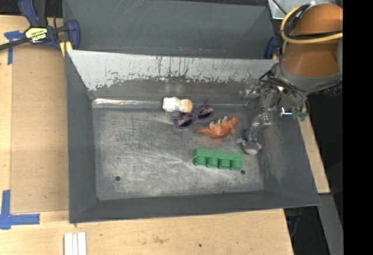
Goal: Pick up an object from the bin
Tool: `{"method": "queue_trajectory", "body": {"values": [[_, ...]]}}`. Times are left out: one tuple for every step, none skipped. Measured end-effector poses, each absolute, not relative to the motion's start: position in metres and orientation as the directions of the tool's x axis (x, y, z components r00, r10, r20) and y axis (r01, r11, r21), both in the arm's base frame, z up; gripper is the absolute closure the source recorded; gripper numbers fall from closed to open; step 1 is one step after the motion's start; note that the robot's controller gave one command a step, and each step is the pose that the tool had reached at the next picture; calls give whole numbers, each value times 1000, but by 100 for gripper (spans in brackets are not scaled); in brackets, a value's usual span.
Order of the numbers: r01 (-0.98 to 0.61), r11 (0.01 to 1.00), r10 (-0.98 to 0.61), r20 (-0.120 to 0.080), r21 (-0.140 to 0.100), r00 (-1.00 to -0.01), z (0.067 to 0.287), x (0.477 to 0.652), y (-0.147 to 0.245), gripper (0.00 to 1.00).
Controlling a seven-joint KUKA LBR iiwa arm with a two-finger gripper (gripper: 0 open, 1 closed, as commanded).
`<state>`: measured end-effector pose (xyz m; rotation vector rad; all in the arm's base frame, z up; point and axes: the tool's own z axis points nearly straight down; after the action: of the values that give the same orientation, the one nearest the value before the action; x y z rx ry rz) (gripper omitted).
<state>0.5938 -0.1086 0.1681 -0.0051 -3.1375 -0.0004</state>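
— Pincer [252,144] position?
— Low over the floor of the grey metal bin [134,160], at its right side, close to the right wall.

— Open or closed?
— Cannot tell from here.

— Nearest things?
— Orange toy creature [218,127] just to the left, green ridged block [217,160] below and left, near but apart.

— And beyond those?
— Purple sunglasses-like piece [194,115] beside the orange toy creature, then a small white-and-yellow object [176,105] by the back wall.

Block [217,160] before toy creature [218,127] (pincer [252,144] beside, right)
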Motion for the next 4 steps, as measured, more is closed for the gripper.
{"method": "queue_trajectory", "body": {"values": [[1,1000,1,-4,-1,-1000,173,595,-108,0],[47,999,47,-13,-1,-999,147,589,-110,0],[156,988,156,-13,0,-988,91,559,-103,0],[165,986,165,-19,-1,-986,95,562,-105,0]]}}
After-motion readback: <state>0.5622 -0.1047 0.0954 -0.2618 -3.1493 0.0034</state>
